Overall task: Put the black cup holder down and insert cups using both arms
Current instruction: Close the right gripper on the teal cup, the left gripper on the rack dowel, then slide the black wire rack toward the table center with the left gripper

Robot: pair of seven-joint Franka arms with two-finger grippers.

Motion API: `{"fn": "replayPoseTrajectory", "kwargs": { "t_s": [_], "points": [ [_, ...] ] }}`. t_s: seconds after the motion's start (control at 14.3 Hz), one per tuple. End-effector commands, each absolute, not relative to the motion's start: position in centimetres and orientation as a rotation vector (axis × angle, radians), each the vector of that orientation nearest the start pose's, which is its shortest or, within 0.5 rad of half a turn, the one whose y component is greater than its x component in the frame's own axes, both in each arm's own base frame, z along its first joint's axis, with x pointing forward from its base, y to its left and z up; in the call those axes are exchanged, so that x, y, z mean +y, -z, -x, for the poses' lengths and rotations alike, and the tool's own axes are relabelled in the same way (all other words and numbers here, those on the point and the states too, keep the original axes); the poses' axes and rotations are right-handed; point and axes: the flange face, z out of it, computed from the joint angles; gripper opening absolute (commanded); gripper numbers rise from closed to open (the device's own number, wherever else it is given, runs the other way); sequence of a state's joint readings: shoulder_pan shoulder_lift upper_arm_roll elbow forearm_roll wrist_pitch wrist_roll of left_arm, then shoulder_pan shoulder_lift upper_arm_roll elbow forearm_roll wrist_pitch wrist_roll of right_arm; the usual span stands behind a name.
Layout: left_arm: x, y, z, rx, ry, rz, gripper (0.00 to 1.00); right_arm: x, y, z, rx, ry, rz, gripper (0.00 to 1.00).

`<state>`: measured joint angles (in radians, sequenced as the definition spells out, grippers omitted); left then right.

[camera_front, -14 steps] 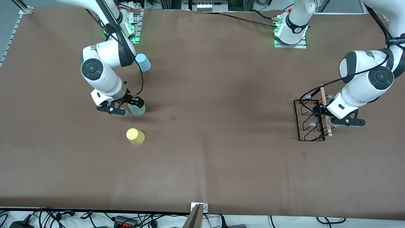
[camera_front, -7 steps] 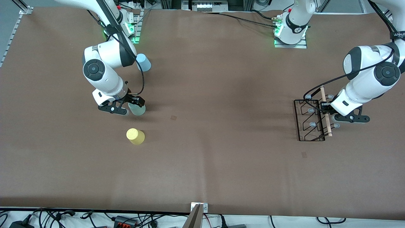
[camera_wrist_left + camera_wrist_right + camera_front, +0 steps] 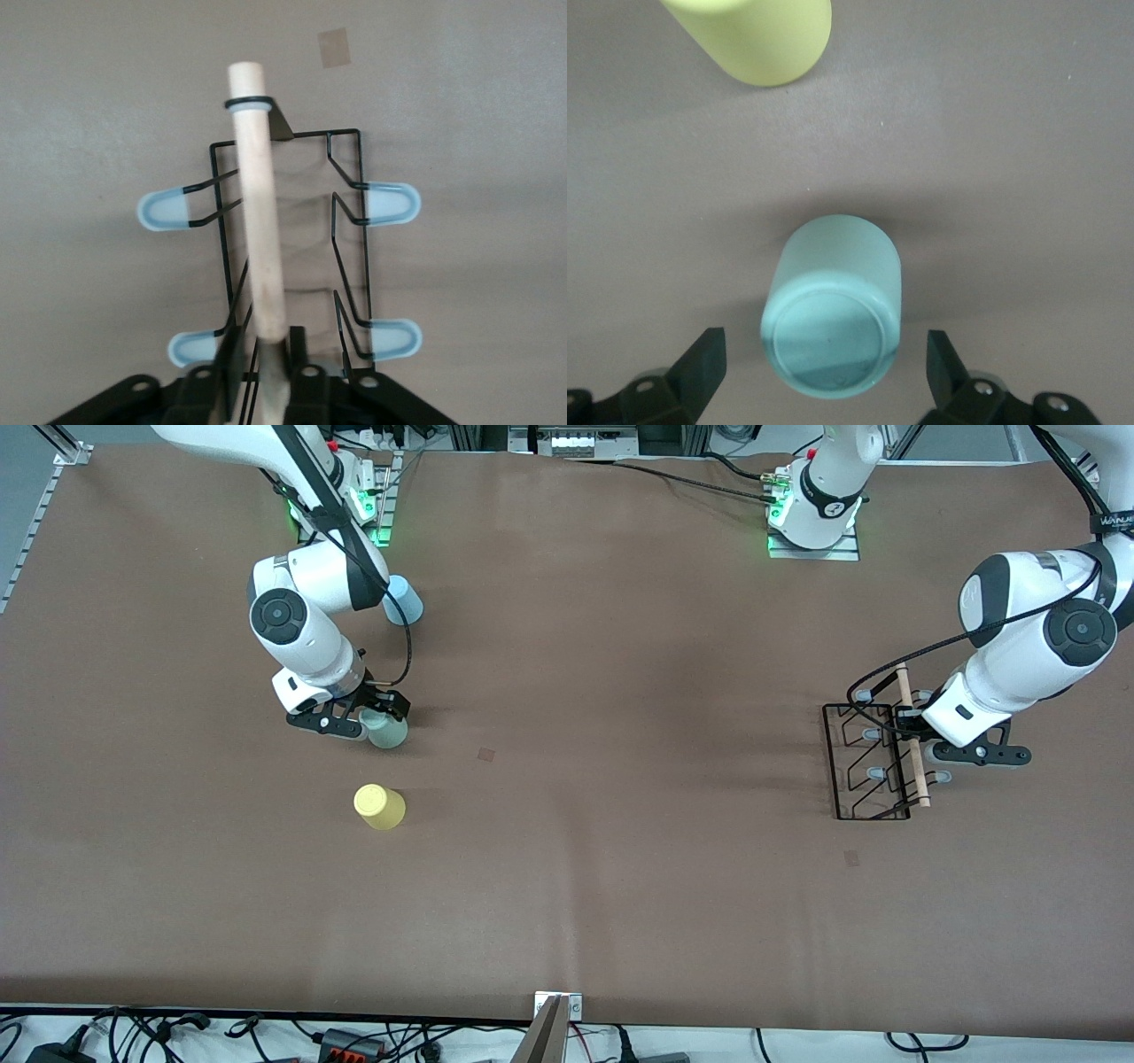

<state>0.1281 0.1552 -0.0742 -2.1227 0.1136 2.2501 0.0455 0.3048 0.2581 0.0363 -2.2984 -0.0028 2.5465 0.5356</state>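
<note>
Compared with one second ago, the right arm has lowered, so the right end effector (image 3: 368, 720) now sits closer over the mint green cup (image 3: 386, 731). Its fingers are spread, one on each side of the cup, apart from its wall in the right wrist view (image 3: 831, 308); nothing is grasped. The cup stands upside down, base uppermost, and has not moved.

The left arm's wrist has barely moved. The left end effector (image 3: 912, 731) remains at the wooden handle (image 3: 260, 230) of the black cup holder (image 3: 871, 762), clenched on the rod near its middle, as the left wrist view shows. The holder stands on the counter in the same spot, close to the edge at the left arm's end, with its pale-tipped pegs (image 3: 164, 211) pointing outward on both sides of the frame.

The yellow cup (image 3: 379, 807) is unchanged, nearer the front camera than the mint green cup. The light blue cup (image 3: 403, 600) is unchanged, toward the edge where the bases stand, partly hidden by the right arm.

Readable writing: a cable strap on the left arm bears letters starting "WAN" (image 3: 1114, 518); the rest is cut off.
</note>
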Motion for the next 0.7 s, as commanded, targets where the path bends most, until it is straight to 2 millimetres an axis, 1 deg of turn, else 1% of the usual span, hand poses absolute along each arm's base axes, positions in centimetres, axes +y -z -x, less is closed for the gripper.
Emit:
{"fn": "replayPoseTrajectory", "kwargs": {
  "t_s": [0.0,0.14,0.21,0.28,0.35,0.42,0.56,0.63],
  "points": [
    [3.4,-34.0,-55.6,0.113,-0.052,3.056,0.02,17.8,-23.1,-49.4,0.318,0.001,3.116,1.0],
    [3.2,-34.4,-55.7,0.116,-0.043,3.055,0.01,17.8,-22.6,-49.5,0.318,0.016,3.111,1.0],
    [3.2,-35.0,-55.8,0.12,-0.029,3.054,0.01,17.9,-22.6,-49.5,0.315,0.022,3.109,1.0],
    [3.1,-35.8,-56.1,0.119,-0.024,3.052,0.01,17.9,-22.6,-49.6,0.318,0.027,3.108,1.0],
    [2.9,-37.1,-56.4,0.125,-0.029,3.049,0.01,17.9,-22.6,-49.6,0.318,0.033,3.106,1.0],
    [2.0,-39.0,-57.0,0.14,-0.034,3.045,0.01,17.7,-22.6,-49.7,0.322,0.033,3.105,1.0],
    [-1.2,-43.4,-58.2,0.185,-0.046,3.043,0.01,17.7,-22.6,-49.7,0.325,0.034,3.105,1.0],
    [-3.3,-45.1,-58.6,0.186,-0.052,3.046,0.01,17.6,-22.6,-49.8,0.327,0.036,3.105,1.0]
  ]
}}
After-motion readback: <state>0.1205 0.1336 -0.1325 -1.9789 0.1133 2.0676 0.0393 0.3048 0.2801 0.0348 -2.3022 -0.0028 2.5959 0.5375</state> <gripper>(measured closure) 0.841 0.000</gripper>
